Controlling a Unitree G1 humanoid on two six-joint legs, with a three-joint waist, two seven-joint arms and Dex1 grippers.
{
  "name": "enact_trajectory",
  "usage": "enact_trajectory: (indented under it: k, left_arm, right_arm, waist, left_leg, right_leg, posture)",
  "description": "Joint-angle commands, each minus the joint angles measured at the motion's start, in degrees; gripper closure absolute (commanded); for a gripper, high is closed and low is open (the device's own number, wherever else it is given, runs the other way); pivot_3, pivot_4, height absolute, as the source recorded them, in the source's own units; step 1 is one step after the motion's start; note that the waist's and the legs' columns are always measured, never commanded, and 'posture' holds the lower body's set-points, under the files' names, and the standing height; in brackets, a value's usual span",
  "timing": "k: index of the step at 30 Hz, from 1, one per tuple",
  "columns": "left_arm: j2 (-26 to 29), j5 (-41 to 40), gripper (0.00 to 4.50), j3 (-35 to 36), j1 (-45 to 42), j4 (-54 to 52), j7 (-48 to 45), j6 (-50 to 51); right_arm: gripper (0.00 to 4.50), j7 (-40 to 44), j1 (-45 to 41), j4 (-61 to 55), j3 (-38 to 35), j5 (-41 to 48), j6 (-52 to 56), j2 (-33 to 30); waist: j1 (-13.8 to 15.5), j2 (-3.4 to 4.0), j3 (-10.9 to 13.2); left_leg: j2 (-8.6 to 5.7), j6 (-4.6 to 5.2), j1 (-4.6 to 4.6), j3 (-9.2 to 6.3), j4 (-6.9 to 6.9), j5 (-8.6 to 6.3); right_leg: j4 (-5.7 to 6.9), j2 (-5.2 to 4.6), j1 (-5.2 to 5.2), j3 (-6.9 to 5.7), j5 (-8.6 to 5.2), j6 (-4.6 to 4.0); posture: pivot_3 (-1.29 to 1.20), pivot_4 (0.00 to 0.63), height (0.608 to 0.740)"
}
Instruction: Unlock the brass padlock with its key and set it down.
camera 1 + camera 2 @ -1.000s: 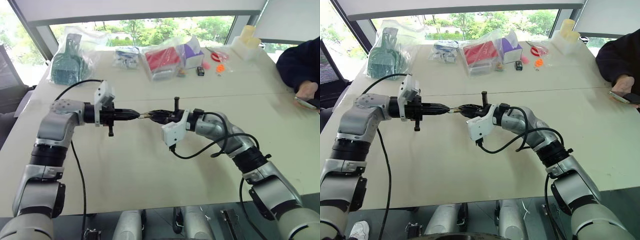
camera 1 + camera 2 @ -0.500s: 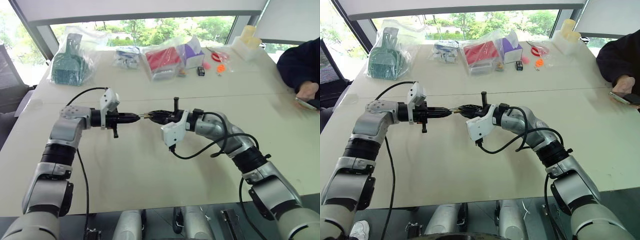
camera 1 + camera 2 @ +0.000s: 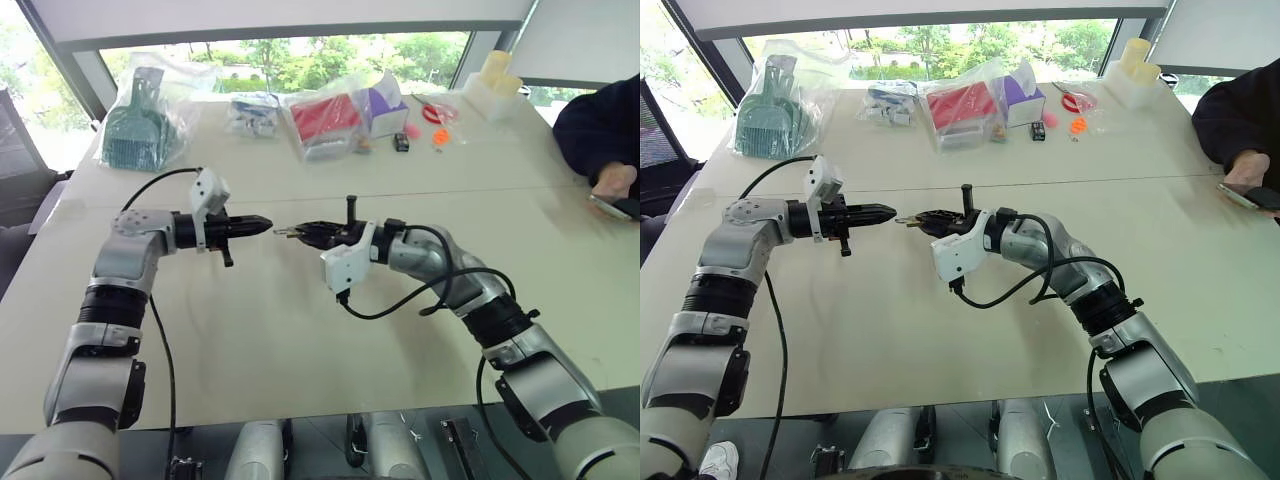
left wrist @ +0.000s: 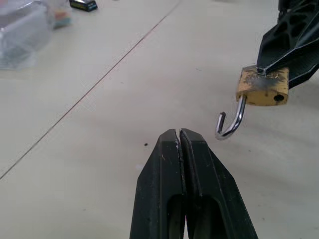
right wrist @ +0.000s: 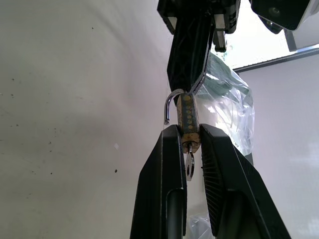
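Key (image 5: 190,164) half-hidden between right tool (image 5: 191,142) fingers, padlock (image 4: 262,86) shackle open

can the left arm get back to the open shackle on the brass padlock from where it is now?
Probably yes. The left gripper, fingers shut, faces the small brass padlock, which the right gripper holds above the table. The silvery shackle hangs open toward it, with nothing between them.

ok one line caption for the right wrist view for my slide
Right hand gripping the brass padlock, shackle sprung open, key hanging from its base.
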Motion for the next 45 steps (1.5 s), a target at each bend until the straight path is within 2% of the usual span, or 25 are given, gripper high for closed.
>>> enact_trajectory:
  k: [1, 6, 10, 14, 20, 22, 24, 29, 32, 35, 42, 45]
  left_arm:
    - [1.9, -0.1, 4.45, 1.4, 1.3, -1.9, -0.1, -0.8]
    - [2.7, -0.7, 4.45, 1.8, 3.8, -4.7, 0.6, -0.4]
    - [2.6, -0.7, 4.45, 1.7, 5.7, -7.4, 1.8, -0.2]
    - [2.6, -1.1, 4.45, 1.9, 7.4, -9.7, 2.6, 0.6]
    - [2.8, -1.3, 4.45, 2.1, 8.3, -10.9, 3.3, 1.0]
    - [2.7, -1.3, 4.5, 2.1, 8.2, -10.9, 3.4, 1.0]
    - [2.6, -1.3, 4.5, 2.0, 8.2, -10.8, 3.6, 1.0]
    - [2.4, -1.5, 4.5, 1.9, 8.3, -11.1, 3.7, 1.1]
    - [2.7, -1.8, 4.5, 1.8, 8.8, -12.3, 3.2, 1.5]
    - [3.6, -2.2, 4.5, 1.4, 10.4, -15.8, 2.0, 2.1]
    - [6.0, -3.5, 4.5, 2.4, 13.3, -22.4, 2.8, 5.4]
    - [7.1, -4.2, 4.5, 3.0, 14.2, -24.1, 3.6, 6.9]
  right_arm:
    - [4.5, -4.0, -1.0, 4.4, -0.4, -2.6, -1.1, -0.4]
    - [4.5, -15.9, -5.0, 14.4, 0.7, -11.8, -0.6, -0.2]
    - [4.5, -19.7, -5.8, 20.6, 3.5, -14.9, -1.1, 1.3]
    - [4.5, -13.7, -4.4, 22.2, 4.0, -10.4, -1.1, 2.9]
    - [4.5, -6.4, -2.6, 19.1, 3.6, -6.2, -0.9, 1.9]
    - [3.48, -5.1, -2.4, 18.2, 3.2, -5.2, -0.5, 1.6]
    - [2.68, -4.2, -2.3, 17.4, 3.0, -4.7, 0.1, 1.4]
    - [0.02, 0.3, -1.2, 13.7, 1.3, -1.1, 2.6, 0.2]
    - [0.02, 5.3, 1.0, 9.3, -0.6, 3.0, 6.3, -1.5]
    - [0.02, 11.9, 4.4, 2.4, -4.5, 11.2, 15.0, -2.6]
    - [0.02, 24.6, 8.8, -15.4, -14.5, 32.2, 49.5, -4.7]
    - [0.02, 26.9, 9.1, -19.3, -16.7, 37.0, 58.9, -6.8]
  waist:
    - [-0.1, 0.0, 0.0]
    - [-0.1, 0.0, 0.0]
    - [-0.4, 0.0, 0.0]
    - [-1.0, 0.0, 0.0]
    - [-1.1, 0.0, 0.0]
    - [-1.1, 0.0, 0.0]
    - [-1.1, 0.01, 0.0]
    - [-1.0, 0.0, 0.0]
    - [-0.9, 0.0, 0.0]
    - [-0.9, 0.0, 0.0]
    - [-0.9, 0.0, 0.0]
    - [-0.8, 0.0, 0.0]
  left_leg:
    - [0.0, 0.0, 0.01, 0.01, 0.0, 0.0]
    - [0.0, -0.01, 0.01, 0.03, 0.0, 0.01]
    - [0.01, -0.03, 0.01, 0.04, -0.04, 0.02]
    - [0.01, -0.03, 0.01, 0.03, -0.06, 0.02]
    - [0.02, -0.03, 0.02, 0.01, -0.06, 0.01]
    - [0.02, -0.03, 0.02, 0.02, -0.06, 0.01]
    - [0.02, -0.03, 0.02, 0.02, -0.06, 0.01]
    - [0.02, -0.03, 0.04, 0.03, -0.06, 0.01]
    - [0.02, -0.03, 0.04, 0.02, -0.06, 0.01]
    - [0.02, -0.02, 0.04, 0.04, -0.06, 0.01]
    - [0.04, -0.02, 0.06, -0.02, -0.05, 0.01]
    - [0.03, -0.02, 0.11, -0.19, -0.04, 0.01]
  right_leg:
    - [0.0, 0.0, 0.01, 0.0, 0.0, 0.0]
    - [0.02, -0.02, -0.02, 0.01, 0.0, 0.0]
    - [0.02, -0.01, -0.03, 0.03, 0.0, -0.01]
    - [0.02, -0.01, -0.03, 0.03, 0.0, -0.01]
    - [0.02, -0.02, -0.02, 0.04, 0.0, -0.01]
    - [0.02, -0.02, -0.02, 0.04, 0.0, -0.01]
    - [0.02, -0.02, -0.02, 0.04, 0.0, 0.0]
    - [0.04, -0.02, -0.01, 0.04, 0.0, 0.0]
    - [0.04, -0.02, -0.01, 0.04, 0.0, 0.0]
    - [0.04, -0.06, 0.0, 0.05, 0.0, 0.0]
    - [0.15, -0.08, -0.01, 0.04, 0.0, -0.01]
    - [0.26, -0.12, -0.01, 0.04, 0.0, -0.01]
  posture:
    - [0.0, 0.15, 0.74]
    - [0.0, 0.15, 0.74]
    - [0.0, 0.15, 0.74]
    - [0.0, 0.15, 0.74]
    - [0.0, 0.15, 0.74]
    - [0.0, 0.15, 0.74]
    - [0.0, 0.15, 0.74]
    - [0.0, 0.15, 0.74]
    - [0.0, 0.15, 0.74]
    - [0.0, 0.15, 0.74]
    - [0.0, 0.15, 0.74]
    - [0.0, 0.15, 0.74]
